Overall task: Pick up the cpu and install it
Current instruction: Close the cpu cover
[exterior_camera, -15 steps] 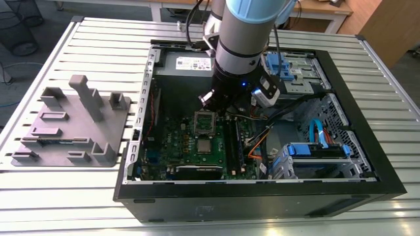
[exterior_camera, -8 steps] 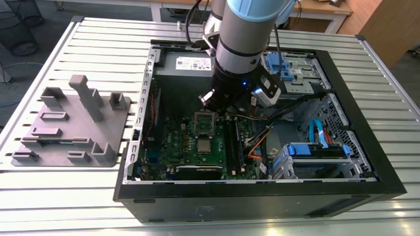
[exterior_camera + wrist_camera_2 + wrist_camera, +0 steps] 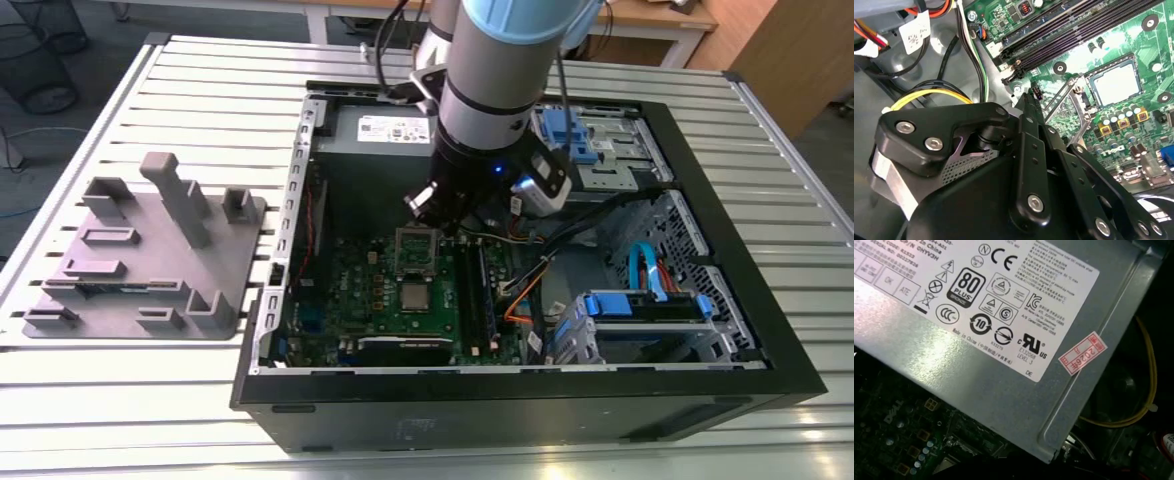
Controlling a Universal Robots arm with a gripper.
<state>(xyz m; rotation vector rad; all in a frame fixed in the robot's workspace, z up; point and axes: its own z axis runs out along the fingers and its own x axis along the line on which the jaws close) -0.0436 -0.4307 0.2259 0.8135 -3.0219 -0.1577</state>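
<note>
gripper [image 3: 433, 207] (shut, empty) hangs over raised frame [image 3: 416, 243] by cpu [image 3: 416, 296] on board [image 3: 358, 285]; prob best kept slow & level.

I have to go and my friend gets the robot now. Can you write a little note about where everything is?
Gripper: low inside the computer case, near the raised silver frame; it is shut and empty.
Cpu: lying flat in the socket on the green motherboard, apart from the gripper.
Done: the cpu looks placed.
Left: the frame is not closed over it.
</note>
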